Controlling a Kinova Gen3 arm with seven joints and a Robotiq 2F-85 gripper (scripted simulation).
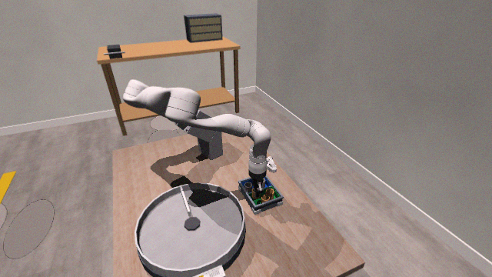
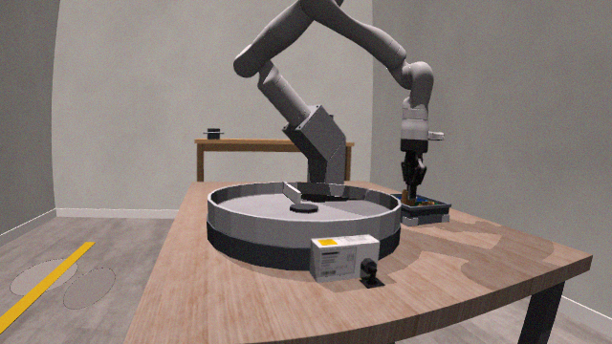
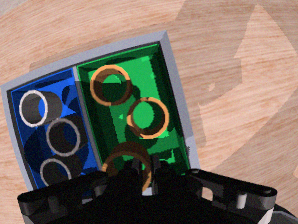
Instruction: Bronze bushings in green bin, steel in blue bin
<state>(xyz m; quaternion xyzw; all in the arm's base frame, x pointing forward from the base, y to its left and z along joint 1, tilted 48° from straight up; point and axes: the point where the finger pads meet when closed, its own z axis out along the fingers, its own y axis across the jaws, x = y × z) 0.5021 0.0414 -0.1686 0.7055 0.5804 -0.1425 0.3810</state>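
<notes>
Has bronze bushing (image 1: 254,193) (image 2: 405,197) (image 3: 126,150) at fingertips of gripper (image 1: 258,192) (image 2: 412,198) (image 3: 146,166), w/ fingers nearly together, pinched on bushing wall. In wrist view, shows most of that ring off to one side of fingers, toward blue bin (image 1: 265,179) (image 2: 423,199) (image 3: 57,86); sits low, inside green bin (image 1: 277,197) (image 3: 150,65), by divider. Can't tell if touching bin floor.

In green bin also: bronze bushing no. 2 (image 1: 270,193) (image 3: 102,79), upright, nr divider at far end from gripper, & bronze bushing no. 3 (image 1: 265,198) (image 3: 166,118), upright, nearer outer wall. In blue bin: three steel bushings (image 1: 248,185) (image 3: 74,140), open ends up, in rough row along bin.

Both bins in one grey tray (image 1: 269,208) (image 2: 430,216) (image 3: 175,100), nr R long edge of table (image 1: 127,173) (image 2: 191,296) (image 3: 240,150) as seen in top view. Across from it, toward L long edge: turntable (image 1: 165,238) (image 2: 268,229), w/ raised rim. Nr front edge, just beside turntable: white box (image 1: 215,272) (image 2: 335,258), plus small black device (image 2: 369,269) on side toward front R corner. Toward back edge: arm base (image 1: 215,148) (image 2: 335,158).
</notes>
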